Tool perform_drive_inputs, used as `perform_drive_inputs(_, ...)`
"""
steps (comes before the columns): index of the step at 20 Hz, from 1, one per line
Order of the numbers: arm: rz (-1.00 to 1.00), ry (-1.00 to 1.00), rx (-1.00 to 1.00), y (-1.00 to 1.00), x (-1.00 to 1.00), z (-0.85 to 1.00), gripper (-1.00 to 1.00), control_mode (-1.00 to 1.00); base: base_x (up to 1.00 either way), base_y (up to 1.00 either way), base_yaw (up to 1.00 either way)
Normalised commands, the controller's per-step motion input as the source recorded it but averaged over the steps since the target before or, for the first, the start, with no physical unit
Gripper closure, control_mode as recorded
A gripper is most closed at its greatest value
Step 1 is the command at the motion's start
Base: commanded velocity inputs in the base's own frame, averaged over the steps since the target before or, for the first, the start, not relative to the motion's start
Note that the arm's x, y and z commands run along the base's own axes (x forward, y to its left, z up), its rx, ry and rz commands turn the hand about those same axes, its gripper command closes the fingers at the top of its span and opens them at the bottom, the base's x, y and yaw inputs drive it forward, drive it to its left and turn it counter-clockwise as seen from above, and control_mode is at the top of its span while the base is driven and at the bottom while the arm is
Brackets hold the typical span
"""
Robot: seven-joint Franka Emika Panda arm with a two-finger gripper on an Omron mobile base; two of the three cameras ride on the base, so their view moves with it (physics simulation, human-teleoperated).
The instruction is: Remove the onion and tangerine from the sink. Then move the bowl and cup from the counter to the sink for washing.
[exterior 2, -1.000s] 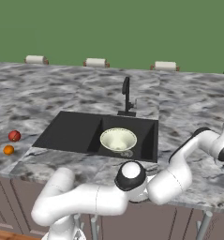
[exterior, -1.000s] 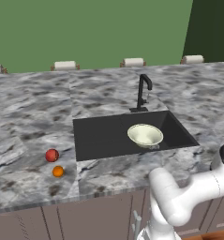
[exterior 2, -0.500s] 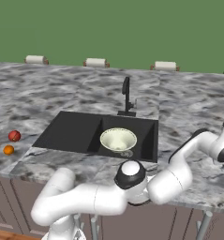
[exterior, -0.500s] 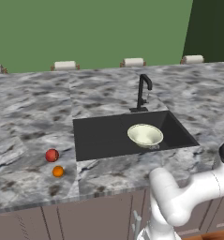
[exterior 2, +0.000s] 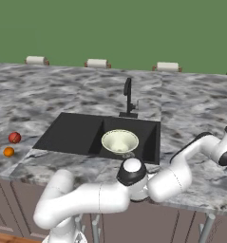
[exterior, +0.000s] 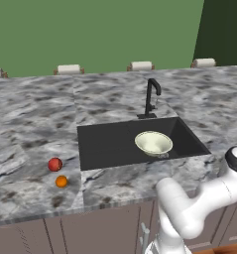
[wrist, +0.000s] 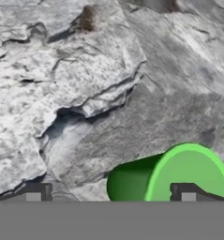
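— Right of the sink (exterior 2: 62,135), low over the marble surface (wrist: 85,84), the tool (wrist: 111,194) hangs with its jaws spread wide and nothing between them. The cup (wrist: 172,178) is the step in hand, I'd say.

— Where does it sit against the tips?

— Standing upright, green mouth toward the camera, with one tip in front of its rim and the other well off to the side. So it is off-centre.

— Then shift sideways until the cup lies between both tips, drop lower, and close across the wall rather than the open rim.

— Agreed. The bowl (exterior: 153,143) already rests in the basin; the onion (exterior: 54,164) and tangerine (exterior: 61,181) lie out on the surface, left of it.
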Motion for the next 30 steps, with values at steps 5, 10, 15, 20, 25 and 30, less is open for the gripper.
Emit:
perform_drive_inputs(5, 0.00, 0.06, 0.09, -0.30, 0.15, 0.22, -1.00, -1.00, 0.00, 0.00, 0.00)
perform_drive_inputs(10, -0.01, 0.14, 0.10, -0.25, 0.13, 0.19, -1.00, -1.00, 0.00, 0.00, 0.00)
perform_drive_inputs(15, -0.02, 0.17, 0.13, -0.15, 0.08, 0.28, 1.00, -1.00, 0.00, 0.00, 0.00)
perform_drive_inputs(20, -0.02, 0.15, 0.14, -0.14, 0.11, 0.31, 1.00, -1.00, 0.00, 0.00, 0.00)
perform_drive_inputs(25, -0.01, 0.14, 0.14, -0.18, 0.13, 0.33, 1.00, -1.00, 0.00, 0.00, 0.00)
perform_drive_inputs(30, 0.00, 0.08, 0.17, -0.12, 0.06, 0.38, 1.00, -1.00, 0.00, 0.00, 0.00)
